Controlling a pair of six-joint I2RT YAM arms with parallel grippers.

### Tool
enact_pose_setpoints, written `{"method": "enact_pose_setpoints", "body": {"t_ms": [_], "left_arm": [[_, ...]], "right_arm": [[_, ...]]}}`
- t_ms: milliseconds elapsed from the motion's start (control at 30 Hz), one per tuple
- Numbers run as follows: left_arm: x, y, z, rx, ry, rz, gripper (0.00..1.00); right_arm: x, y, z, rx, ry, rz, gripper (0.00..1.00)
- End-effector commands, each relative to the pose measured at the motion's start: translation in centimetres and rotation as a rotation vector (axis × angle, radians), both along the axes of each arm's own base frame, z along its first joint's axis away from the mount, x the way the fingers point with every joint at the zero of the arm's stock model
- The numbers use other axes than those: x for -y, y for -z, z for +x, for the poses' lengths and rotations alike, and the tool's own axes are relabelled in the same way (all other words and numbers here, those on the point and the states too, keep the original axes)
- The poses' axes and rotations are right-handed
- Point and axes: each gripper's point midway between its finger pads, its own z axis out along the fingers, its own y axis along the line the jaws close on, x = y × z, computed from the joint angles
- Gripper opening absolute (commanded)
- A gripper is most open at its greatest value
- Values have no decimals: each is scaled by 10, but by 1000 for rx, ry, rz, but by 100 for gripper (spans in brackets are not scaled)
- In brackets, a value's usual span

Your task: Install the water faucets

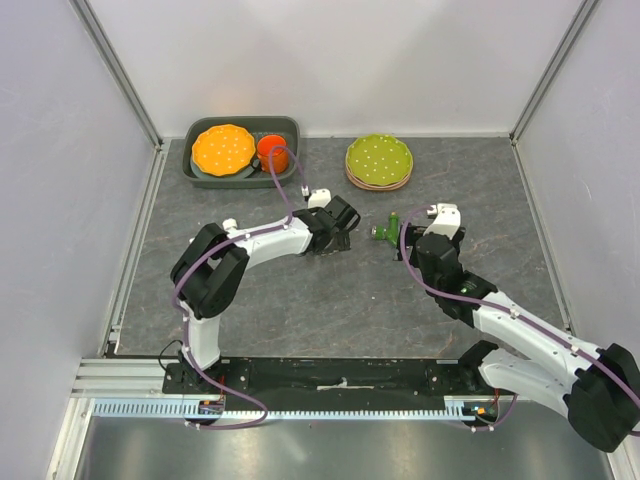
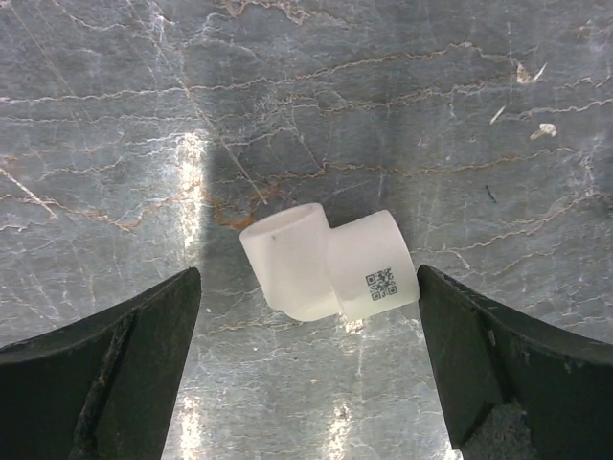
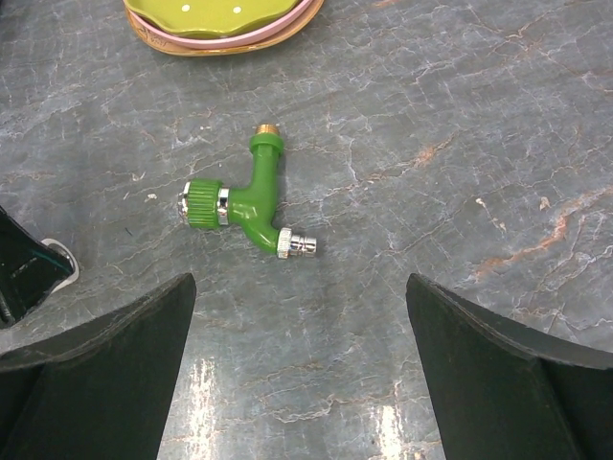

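Two end effectors, both spread wide and empty. The left end effector (image 1: 337, 224) hovers over the white elbow piece (image 2: 326, 264), which lies on its side on the desk (image 1: 330, 300) between the fingers, touching neither. The right end effector (image 3: 299, 287) hangs just short of the green faucet (image 3: 244, 203), which lies flat with its brass thread toward the stacked plates (image 3: 225, 19).

Judgement: the step in hand is picking up both parts.
- Left: descend straight and close across the labelled barrel, not the corner, or it may twist out.
- Right: advance until the green body is centred. Grip the body, leaving the thread free for mating.
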Motion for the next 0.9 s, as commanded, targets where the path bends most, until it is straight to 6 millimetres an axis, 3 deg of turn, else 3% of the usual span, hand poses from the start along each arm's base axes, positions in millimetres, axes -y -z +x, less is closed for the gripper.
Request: {"method": "enact_pose_setpoints", "body": {"t_ms": [0, 267, 333, 667, 867], "left_arm": [[-11, -7, 1, 30, 20, 68, 99], [-33, -7, -22, 27, 58, 84, 99], [-32, -15, -23, 40, 70, 63, 99], [12, -71, -9, 127, 206, -110, 99], [15, -76, 14, 134, 249, 8, 98]], "right_arm": [[-2, -5, 5, 24, 8, 21, 98], [-3, -4, 4, 21, -1, 25, 98], [-3, -4, 5, 21, -1, 27, 98], [-5, -4, 4, 17, -12, 26, 98], [-6, -3, 5, 15, -16, 27, 98]]}}
